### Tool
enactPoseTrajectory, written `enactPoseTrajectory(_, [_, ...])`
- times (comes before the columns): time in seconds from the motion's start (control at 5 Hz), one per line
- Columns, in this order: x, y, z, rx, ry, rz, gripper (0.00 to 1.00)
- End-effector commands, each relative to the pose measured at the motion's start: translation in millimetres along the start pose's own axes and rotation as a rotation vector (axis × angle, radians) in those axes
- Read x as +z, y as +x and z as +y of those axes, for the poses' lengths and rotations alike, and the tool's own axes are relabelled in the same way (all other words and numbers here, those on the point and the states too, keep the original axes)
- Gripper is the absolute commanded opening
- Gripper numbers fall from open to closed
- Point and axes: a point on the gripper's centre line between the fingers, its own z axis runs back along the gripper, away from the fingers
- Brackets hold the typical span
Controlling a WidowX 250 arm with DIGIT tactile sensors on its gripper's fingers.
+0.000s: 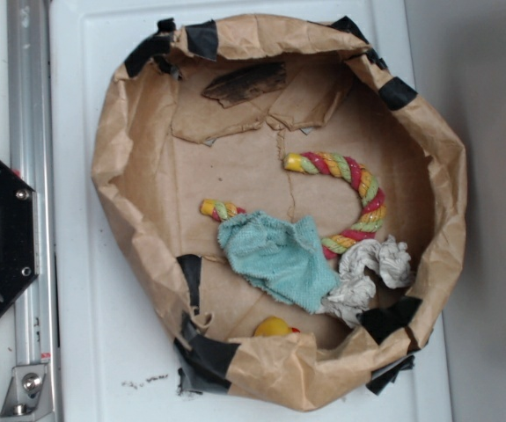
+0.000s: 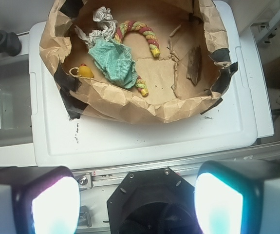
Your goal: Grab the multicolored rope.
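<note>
The multicolored rope (image 1: 361, 195) (image 2: 139, 30) is a thick twisted cord of red, yellow, green and pink strands. It lies flat in a curved hook shape on the brown paper floor of the nest. One end points free toward the middle; its midsection is hidden under the cloths, and the other end pokes out beyond.

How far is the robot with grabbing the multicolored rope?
Nothing looks done yet. The multicolored rope lies in the paper-lined basket, its middle hidden under the teal cloth. The gripper is open and empty, above the black base outside the basket. Left: reach in, close on an exposed rope end, lift.
</note>
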Motion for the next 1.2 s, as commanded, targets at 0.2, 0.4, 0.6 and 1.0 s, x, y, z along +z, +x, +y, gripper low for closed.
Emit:
enactPoseTrajectory(0.2, [-38.4, 46.7, 22.2, 0.16, 0.04, 0.013, 1.0])
enactPoseTrajectory(0.4, [-70.7, 95.2, 34.6, 0.229, -0.013, -0.094, 1.0])
enactPoseTrajectory(0.6, [-105.6, 119.6, 42.3, 0.477, -0.016, -0.175, 1.0])
enactPoseTrajectory(1.0, [-131.9, 133.4, 41.7, 0.678, -0.017, -0.082, 1.0])
